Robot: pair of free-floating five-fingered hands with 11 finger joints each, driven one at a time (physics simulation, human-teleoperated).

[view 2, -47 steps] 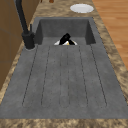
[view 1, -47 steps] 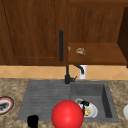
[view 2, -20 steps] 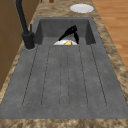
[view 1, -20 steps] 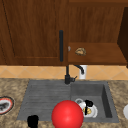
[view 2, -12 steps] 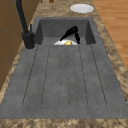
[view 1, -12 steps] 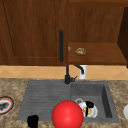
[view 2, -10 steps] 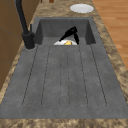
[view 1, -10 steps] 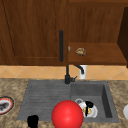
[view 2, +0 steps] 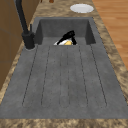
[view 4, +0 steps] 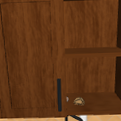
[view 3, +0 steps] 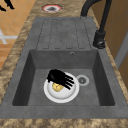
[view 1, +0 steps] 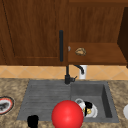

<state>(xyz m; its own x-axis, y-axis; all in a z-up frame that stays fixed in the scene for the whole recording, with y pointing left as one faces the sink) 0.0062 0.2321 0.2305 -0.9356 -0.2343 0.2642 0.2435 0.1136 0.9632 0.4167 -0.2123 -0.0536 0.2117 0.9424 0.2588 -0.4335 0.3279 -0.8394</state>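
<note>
One yellow lump (view 3: 57, 87) lies under the right hand's (view 3: 58, 77) fingers (view 3: 68, 83).

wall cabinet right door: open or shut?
Open. The shelves on the right are exposed, with a small brown item on the lower one; the left door is shut, its handle vertical.

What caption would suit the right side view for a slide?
A black right hand reaches over a yellow object on a white plate in the sink basin.
</note>
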